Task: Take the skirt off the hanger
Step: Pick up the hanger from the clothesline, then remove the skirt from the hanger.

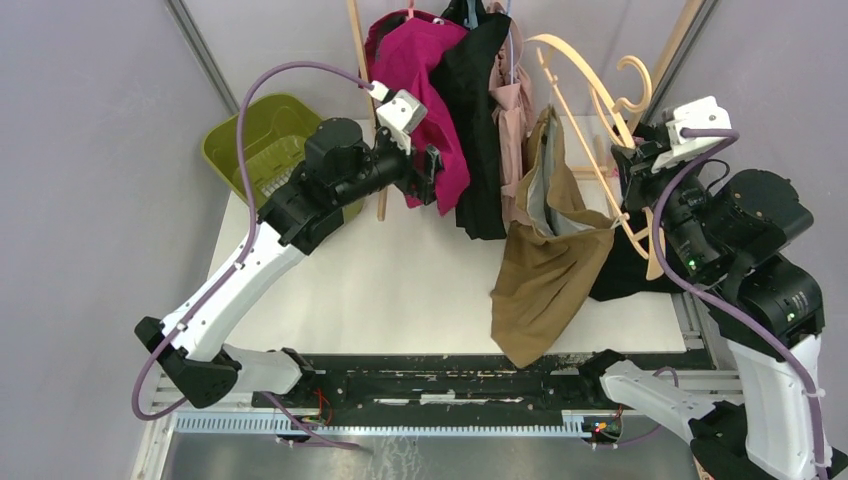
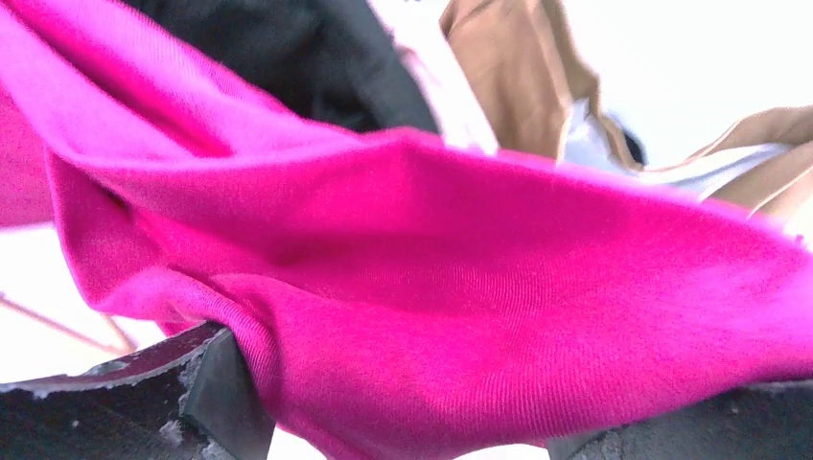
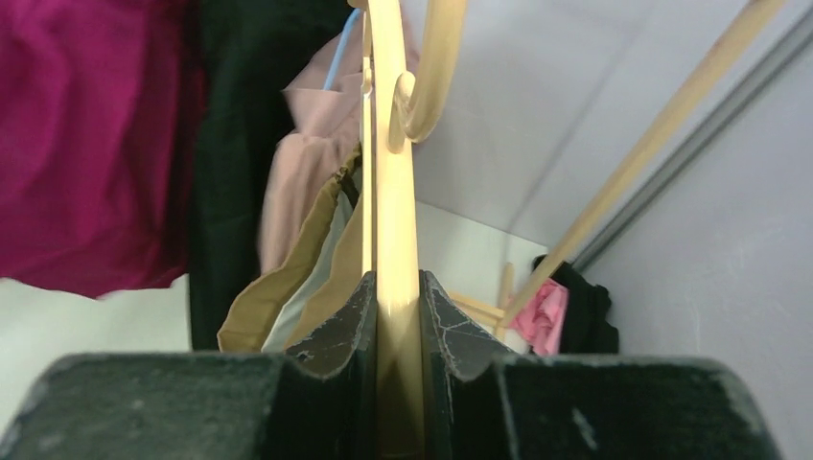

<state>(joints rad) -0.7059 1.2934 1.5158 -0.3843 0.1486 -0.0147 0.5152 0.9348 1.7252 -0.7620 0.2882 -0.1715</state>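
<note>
Right wrist view: right gripper is clamping the wooden hanger, with the tan skirt hanging just beyond its fingertips.
Left gripper, jaws apart, is straddling a magenta garment instead; closing and pulling there would likely drag the wrong item, leaving the skirt on.

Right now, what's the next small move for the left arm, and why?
Probably draw the left fingers back off the pink garment and toward the brown skirt. They sit open around pink cloth, while the skirt hangs from the hanger clamped in the right fingers.
</note>
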